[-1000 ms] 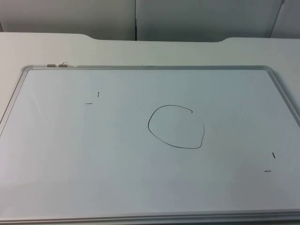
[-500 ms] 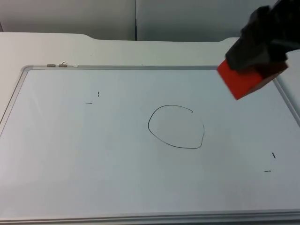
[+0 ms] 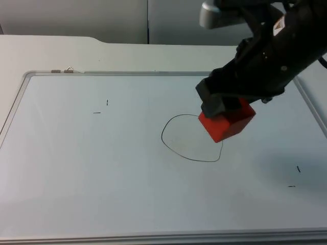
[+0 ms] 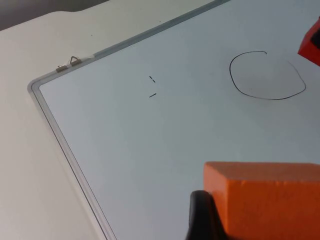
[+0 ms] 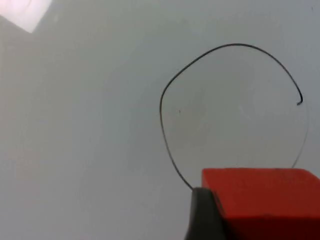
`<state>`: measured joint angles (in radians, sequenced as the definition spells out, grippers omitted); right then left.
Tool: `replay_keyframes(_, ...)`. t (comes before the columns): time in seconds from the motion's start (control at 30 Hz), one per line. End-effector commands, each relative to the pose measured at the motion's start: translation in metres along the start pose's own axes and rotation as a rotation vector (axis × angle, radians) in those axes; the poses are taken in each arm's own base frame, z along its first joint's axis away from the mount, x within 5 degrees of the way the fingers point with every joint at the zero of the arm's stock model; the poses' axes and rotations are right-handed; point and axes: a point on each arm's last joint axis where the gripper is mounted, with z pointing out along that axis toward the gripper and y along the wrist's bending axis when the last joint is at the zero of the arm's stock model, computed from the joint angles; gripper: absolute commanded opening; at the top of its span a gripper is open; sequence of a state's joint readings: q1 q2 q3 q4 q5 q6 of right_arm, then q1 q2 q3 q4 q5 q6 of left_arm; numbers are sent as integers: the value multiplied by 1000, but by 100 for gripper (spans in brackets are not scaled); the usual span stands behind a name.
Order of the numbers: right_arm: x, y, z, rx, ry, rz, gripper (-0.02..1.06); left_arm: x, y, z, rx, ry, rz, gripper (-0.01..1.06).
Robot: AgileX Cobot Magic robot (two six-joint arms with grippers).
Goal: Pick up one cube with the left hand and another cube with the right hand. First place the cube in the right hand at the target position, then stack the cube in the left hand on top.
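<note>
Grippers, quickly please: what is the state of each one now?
Left gripper: shut on the orange cube, above the whiteboard.
Right gripper: shut on the red cube, over the drawn circle.

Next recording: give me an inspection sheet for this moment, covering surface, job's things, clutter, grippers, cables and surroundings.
Surface: whiteboard on a white table, with small pen marks.
Job's things: red cube in the right gripper, over the edge of the drawn circle; orange cube in the left gripper.
Clutter: nothing seen.
Grippers: right gripper above the circle, shut on the red cube; left gripper shut on the orange cube, above the whiteboard.
Cables: nothing to report.
Surroundings: grey partition wall behind the table.
</note>
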<state>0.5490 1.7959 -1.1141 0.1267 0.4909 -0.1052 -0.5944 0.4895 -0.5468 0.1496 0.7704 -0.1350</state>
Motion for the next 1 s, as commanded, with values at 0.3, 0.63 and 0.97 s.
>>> replay_keyframes(0.3, -28, -2, 39, 49, 80, 7, 0, -1, -1, -1, 12, -22, -9, 0)
replay_keyframes(0.63, -27, 10, 62, 95, 38, -36, 0, -1, -1, -1, 13, -26, -9, 0)
replay_keyframes(0.97, -20, 8, 81, 98, 64, -20, 0, -1, -1, -1, 13, -26, -9, 0)
